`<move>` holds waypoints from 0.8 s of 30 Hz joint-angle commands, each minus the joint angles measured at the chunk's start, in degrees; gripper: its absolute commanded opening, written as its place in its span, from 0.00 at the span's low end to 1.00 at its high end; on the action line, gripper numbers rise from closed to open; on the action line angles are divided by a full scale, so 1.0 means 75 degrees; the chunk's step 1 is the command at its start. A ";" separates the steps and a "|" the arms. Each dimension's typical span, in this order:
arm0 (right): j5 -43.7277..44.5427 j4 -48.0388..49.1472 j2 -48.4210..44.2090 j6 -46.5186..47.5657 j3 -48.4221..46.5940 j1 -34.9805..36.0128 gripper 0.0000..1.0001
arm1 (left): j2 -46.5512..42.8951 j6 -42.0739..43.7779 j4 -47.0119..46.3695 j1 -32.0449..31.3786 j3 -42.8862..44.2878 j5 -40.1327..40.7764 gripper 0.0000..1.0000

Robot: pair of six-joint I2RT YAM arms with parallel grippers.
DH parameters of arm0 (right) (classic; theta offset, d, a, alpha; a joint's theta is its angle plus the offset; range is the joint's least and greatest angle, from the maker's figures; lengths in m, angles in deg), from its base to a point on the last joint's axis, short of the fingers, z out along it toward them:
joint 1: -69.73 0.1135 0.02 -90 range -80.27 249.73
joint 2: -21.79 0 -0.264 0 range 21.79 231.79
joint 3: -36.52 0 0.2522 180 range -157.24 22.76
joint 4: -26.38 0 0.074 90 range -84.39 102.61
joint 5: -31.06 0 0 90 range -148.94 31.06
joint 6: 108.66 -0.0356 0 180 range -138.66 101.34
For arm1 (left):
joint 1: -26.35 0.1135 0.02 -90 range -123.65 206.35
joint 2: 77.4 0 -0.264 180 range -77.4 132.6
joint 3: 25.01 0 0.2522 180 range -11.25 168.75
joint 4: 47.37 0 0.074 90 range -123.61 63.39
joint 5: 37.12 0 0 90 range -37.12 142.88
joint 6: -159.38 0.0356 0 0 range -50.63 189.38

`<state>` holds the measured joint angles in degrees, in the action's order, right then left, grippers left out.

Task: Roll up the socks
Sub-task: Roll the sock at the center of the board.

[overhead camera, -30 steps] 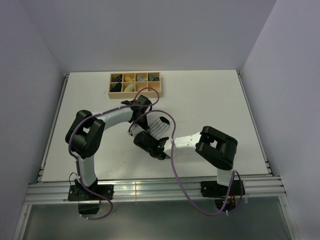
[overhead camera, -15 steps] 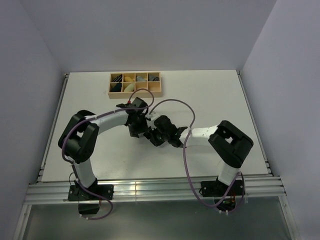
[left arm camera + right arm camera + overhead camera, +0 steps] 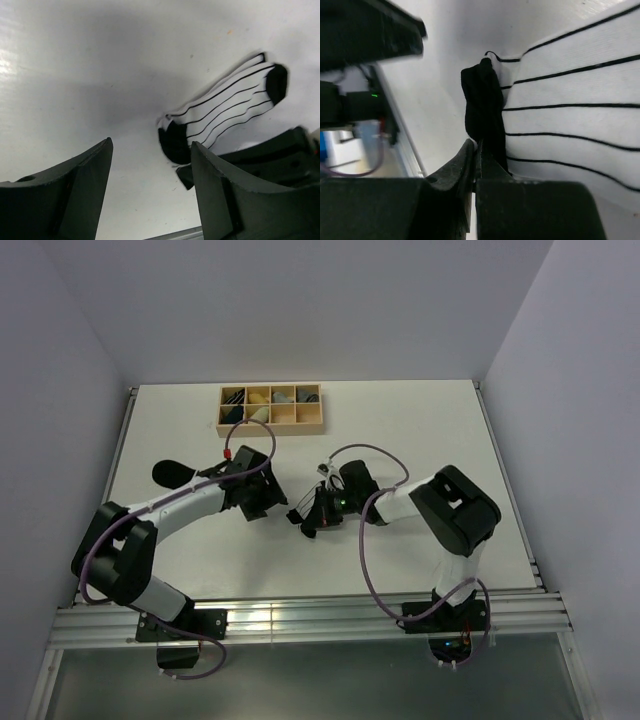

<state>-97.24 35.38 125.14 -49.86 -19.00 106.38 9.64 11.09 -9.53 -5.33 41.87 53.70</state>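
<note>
The white sock with thin black stripes (image 3: pixel 227 112) lies flat on the table, one black end (image 3: pixel 482 107) toward my right gripper. My right gripper (image 3: pixel 477 150) is shut on that black end, its fingers pressed together on the fabric. In the top view the right gripper (image 3: pixel 310 520) covers most of this sock. My left gripper (image 3: pixel 150 192) stands open just left of it, nothing between its fingers (image 3: pixel 80 190), and sits low over the table (image 3: pixel 262 502). The black sock (image 3: pixel 176 473) lies apart at the left, beside the left arm.
A wooden compartment box (image 3: pixel 310 425) with sock rolls stands at the back of the table. Purple cables (image 3: pixel 365 540) loop over both arms. A metal rail (image 3: pixel 300 620) runs along the near edge.
My left gripper opened and drew back to the left, away from the striped sock. The right gripper closed on the sock's black end. The left arm stretched out, uncovering the black sock.
</note>
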 commanded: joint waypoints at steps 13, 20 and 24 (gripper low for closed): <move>-0.1818 0.4569 0.1934 -0.4579 0.0774 -0.1428 0.00 | 0.0076 -0.0339 -0.1217 -0.0240 -0.0697 -0.0953 0.65; -0.1748 0.5097 0.2228 -0.5109 0.0950 -0.1651 0.00 | 0.0651 -0.0327 -0.1522 -0.0405 -0.0415 -0.1081 0.62; -0.1666 0.4970 0.2251 -0.5075 0.0974 -0.1710 0.00 | 0.1037 -0.0385 -0.1722 -0.0440 -0.0287 -0.1117 0.58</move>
<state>-110.99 71.27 140.90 -86.73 -12.46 94.31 15.72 8.43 -19.48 -8.15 37.41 45.96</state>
